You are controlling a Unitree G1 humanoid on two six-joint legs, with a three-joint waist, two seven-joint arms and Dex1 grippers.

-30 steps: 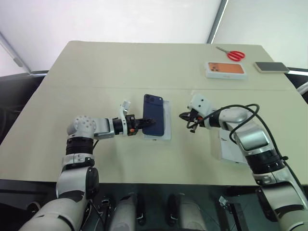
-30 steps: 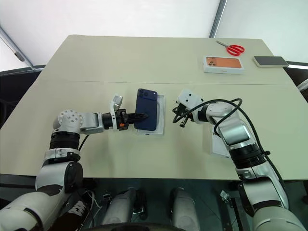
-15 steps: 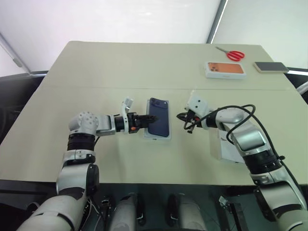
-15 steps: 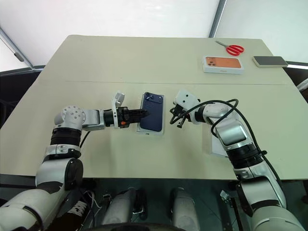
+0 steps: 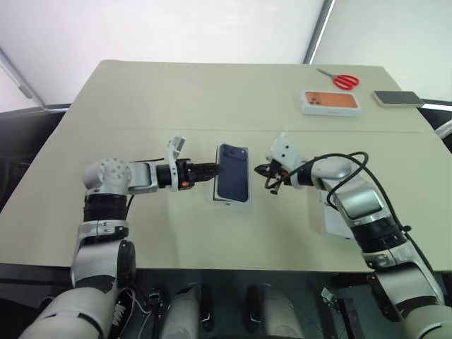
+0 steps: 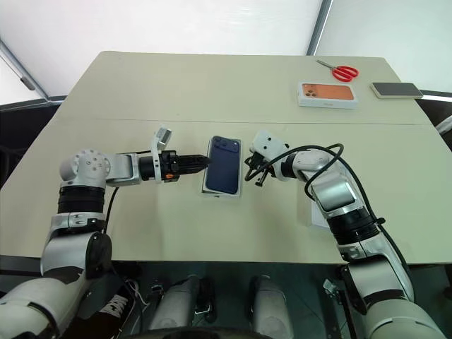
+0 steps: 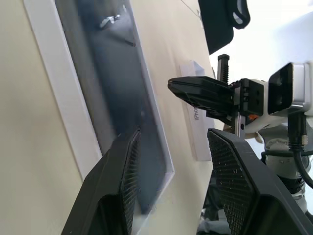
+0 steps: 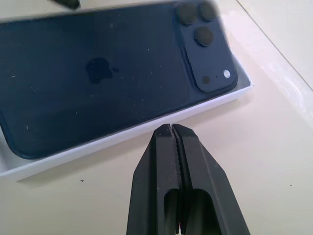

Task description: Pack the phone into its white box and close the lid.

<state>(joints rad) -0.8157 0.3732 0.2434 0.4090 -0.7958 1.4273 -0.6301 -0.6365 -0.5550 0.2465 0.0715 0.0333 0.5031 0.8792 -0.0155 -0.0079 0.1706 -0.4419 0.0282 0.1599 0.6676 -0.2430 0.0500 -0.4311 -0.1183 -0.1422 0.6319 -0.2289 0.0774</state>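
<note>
Released by the left claw, now half open beside it, the phone lies in the white box. Right claw pinched shut. Glossy, slippery: grip the edges.

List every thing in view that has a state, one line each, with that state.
phone: lying back-up in the white box, not held.
white box: open, no lid on it.
left pincer: open, beside the phone.
right pincer: shut, empty, beside the box.
scissors: closed, at the table's far edge.
</note>
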